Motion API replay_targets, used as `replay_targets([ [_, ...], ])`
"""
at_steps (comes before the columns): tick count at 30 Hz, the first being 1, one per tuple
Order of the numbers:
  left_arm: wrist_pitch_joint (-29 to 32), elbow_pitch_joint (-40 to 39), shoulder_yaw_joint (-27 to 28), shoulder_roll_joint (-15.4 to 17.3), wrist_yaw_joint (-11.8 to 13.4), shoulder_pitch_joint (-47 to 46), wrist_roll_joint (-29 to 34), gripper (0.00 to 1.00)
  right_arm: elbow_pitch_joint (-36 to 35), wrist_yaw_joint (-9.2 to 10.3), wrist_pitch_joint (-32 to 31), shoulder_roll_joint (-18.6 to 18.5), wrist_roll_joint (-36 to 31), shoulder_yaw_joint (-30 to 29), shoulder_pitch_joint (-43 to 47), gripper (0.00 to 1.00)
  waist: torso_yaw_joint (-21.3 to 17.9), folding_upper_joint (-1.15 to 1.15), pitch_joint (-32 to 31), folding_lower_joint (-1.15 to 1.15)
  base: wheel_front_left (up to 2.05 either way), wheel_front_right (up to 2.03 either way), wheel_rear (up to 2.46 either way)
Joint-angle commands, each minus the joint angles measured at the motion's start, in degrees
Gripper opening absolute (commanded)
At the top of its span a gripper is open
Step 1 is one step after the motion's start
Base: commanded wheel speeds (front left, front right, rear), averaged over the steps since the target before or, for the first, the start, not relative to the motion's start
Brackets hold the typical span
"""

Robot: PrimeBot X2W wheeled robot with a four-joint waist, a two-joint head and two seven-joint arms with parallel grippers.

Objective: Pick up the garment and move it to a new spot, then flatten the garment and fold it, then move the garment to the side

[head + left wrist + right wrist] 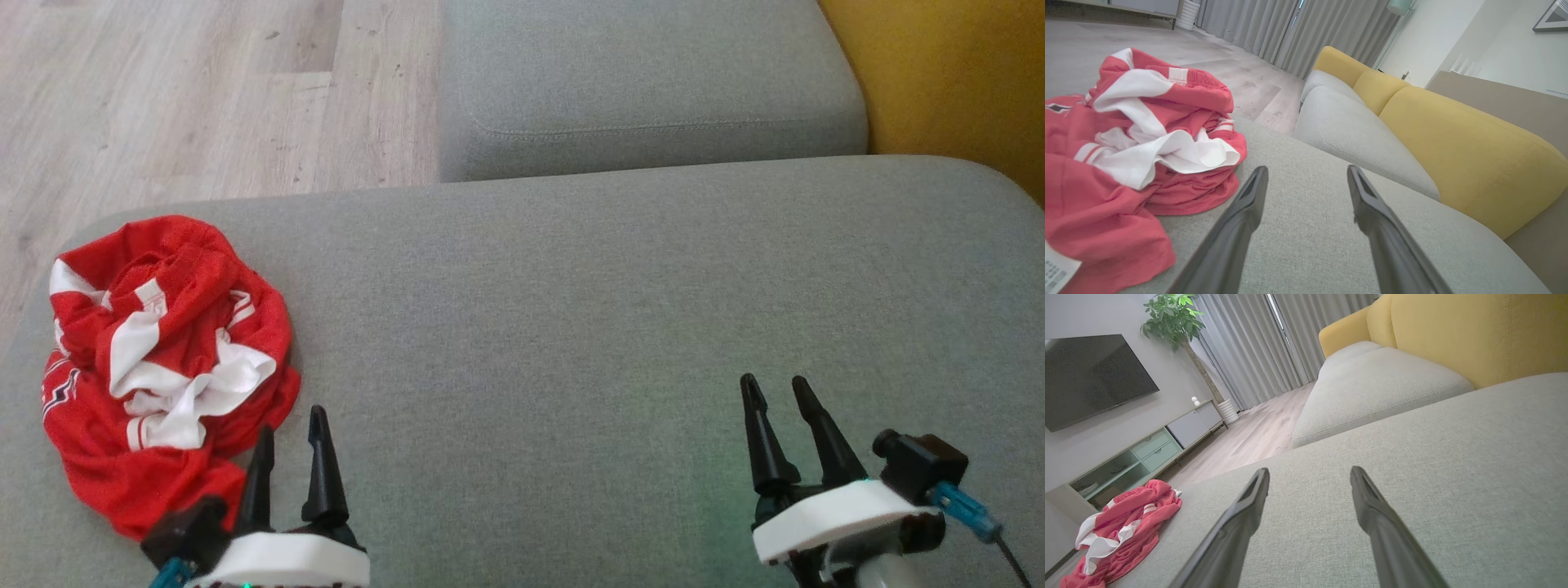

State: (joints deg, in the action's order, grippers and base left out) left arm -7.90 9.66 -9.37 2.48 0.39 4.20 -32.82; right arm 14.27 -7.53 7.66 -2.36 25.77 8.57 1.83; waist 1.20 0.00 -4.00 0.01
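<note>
So, garment (163, 367): crumpled at left edge of cushion (571, 310);
left gripper (291, 418): wide, empty, just beside garment;
right gripper (773, 379): wide, empty, well apart from garment

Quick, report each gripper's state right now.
Left gripper: open, holding nothing, right beside the crumpled red and white garment.
Right gripper: open, holding nothing, over the bare grey cushion.
</note>
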Motion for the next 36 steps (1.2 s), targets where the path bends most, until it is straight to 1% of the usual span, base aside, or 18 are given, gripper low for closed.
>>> replay_targets([
  [1, -0.75, -2.36, 0.65, 0.30, 0.55, -1.78, 1.97, 1.00, -2.29, 0.03, 0.95, -0.41, -2.10, 1.28, -1.45, 1.00, 0.03, 0.00, -0.09, 0.00, 0.00, 0.00, 0.00],
  [13, -2.93, -3.83, -1.02, 0.33, 1.69, -1.10, 10.75, 1.00, -2.88, 0.03, 3.15, -0.43, -9.84, 1.78, -0.61, 1.00, 0.46, 0.00, -0.77, 0.00, 0.00, 0.00, 0.00],
  [36, -6.63, -4.52, -3.83, 0.39, 3.27, -0.02, 25.22, 1.00, -3.39, 0.04, 6.87, -0.51, -25.33, 4.14, 0.29, 1.00, 0.70, 0.00, -2.56, -0.01, 0.00, 0.00, 0.00],
])
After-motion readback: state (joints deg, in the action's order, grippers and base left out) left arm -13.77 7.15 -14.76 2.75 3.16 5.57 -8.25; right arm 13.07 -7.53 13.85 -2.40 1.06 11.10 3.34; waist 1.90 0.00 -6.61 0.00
